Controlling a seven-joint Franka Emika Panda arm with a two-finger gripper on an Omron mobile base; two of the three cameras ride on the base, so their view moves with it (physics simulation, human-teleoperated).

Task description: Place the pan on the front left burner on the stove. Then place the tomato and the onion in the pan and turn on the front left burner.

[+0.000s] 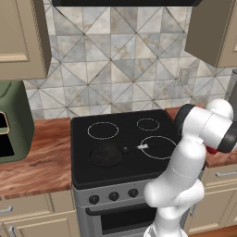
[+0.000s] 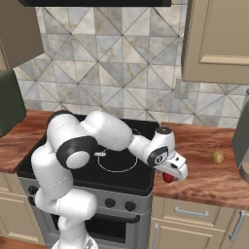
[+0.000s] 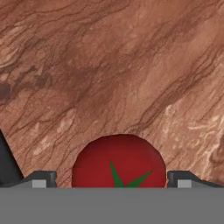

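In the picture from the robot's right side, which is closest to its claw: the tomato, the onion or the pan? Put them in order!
1. Tomato: right under the open gripper, on the wooden counter beside the stove.
2. Onion: farther along the same counter, toward the right of the picture.
3. Pan: farthest, on the stove's front left burner, mostly behind the arm in that picture.

Two base views flank the arm, sharing the stove, hand view close above the counter.

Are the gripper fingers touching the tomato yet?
Apart. In the hand view the fingertips flank the tomato, with a strip of wooden counter visible only on the left side.
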